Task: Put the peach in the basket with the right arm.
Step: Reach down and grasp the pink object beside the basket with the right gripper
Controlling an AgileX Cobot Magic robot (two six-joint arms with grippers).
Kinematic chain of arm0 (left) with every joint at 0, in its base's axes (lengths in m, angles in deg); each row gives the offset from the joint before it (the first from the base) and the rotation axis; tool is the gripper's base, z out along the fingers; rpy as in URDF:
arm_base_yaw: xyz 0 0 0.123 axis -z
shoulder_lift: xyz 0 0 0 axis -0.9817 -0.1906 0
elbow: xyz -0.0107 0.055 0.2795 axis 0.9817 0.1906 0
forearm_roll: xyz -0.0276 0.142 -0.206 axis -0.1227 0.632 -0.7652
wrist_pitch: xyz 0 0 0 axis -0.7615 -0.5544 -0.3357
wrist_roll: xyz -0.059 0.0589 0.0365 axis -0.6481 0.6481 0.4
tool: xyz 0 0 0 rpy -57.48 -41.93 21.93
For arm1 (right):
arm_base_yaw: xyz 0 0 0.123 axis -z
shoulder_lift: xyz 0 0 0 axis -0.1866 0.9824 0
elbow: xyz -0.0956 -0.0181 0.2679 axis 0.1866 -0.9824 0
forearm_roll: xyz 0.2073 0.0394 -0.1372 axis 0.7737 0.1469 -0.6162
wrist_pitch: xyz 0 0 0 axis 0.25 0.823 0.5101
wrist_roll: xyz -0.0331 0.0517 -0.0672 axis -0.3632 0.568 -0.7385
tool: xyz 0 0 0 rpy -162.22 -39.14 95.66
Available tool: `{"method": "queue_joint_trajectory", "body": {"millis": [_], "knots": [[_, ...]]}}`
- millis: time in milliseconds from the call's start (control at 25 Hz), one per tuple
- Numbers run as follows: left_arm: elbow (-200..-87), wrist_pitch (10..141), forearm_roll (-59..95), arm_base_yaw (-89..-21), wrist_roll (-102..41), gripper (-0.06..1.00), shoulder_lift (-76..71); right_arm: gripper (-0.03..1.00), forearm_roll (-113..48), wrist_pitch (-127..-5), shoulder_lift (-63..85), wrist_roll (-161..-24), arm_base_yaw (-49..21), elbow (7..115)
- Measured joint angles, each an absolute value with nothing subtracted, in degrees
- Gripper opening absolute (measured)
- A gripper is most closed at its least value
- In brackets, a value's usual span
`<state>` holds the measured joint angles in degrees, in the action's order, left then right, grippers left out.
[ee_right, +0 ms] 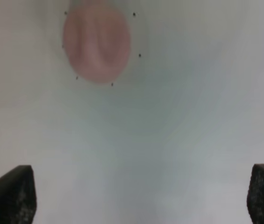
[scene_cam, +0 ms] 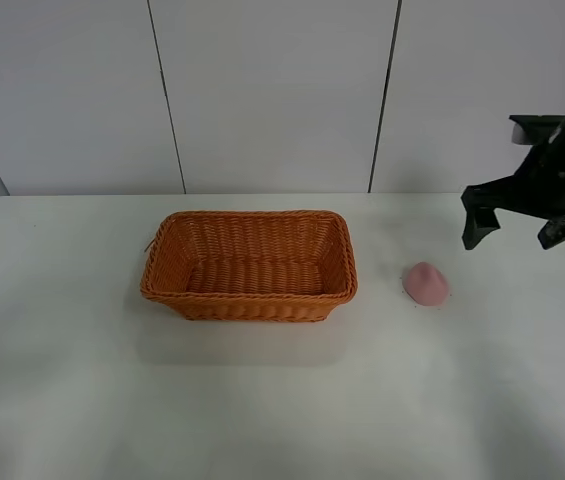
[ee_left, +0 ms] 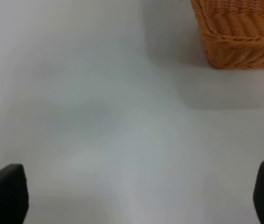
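Peach (scene_cam: 426, 283): small, matte pink, rounded; resting on the white table (scene_cam: 262, 410), right of the basket (scene_cam: 252, 302) in the high view; near it, not touching; outside it.

Basket: orange-brown wicker, rectangular, sloping sides, braided rim; standing upright near the table's middle; nothing visible inside; one corner also showing at the edge of the left wrist view.

Right gripper (scene_cam: 510, 238): black, two-fingered, on a black arm entering from the right edge of the high view; hanging above the table, beyond and to the right of the peach, clear of it; fingers (ee_right: 10, 196) spread wide, released, gripping nothing; in the right wrist view, blurred peach ahead of the spread fingers, a few tiny dark specks on the table round it.

Left gripper (ee_left: 136, 196): seen in its own wrist view only; dark fingertips at either edge, wide apart, released and empty; bare table between them.

Backdrop: pale panelled wall (scene_cam: 262, 90) with dark vertical seams.
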<state>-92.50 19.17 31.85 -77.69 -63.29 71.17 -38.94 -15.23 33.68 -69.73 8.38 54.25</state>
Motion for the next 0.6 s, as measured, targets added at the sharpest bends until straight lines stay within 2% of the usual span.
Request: {"method": "queue_joint_trajectory", "body": {"millis": [240, 600], "knots": [[-92.5, 19.2, 31.8, -77.7, -63.3, 0.99, 71.2, 0.7, -37.5, -13.6, 47.1, -71.3, 7.4, 65.5], [-92.5, 19.2, 31.8, -77.7, -63.3, 0.99, 71.2, 0.7, -37.5, -16.7, 51.4, -71.1, 3.2, 66.7]]}}
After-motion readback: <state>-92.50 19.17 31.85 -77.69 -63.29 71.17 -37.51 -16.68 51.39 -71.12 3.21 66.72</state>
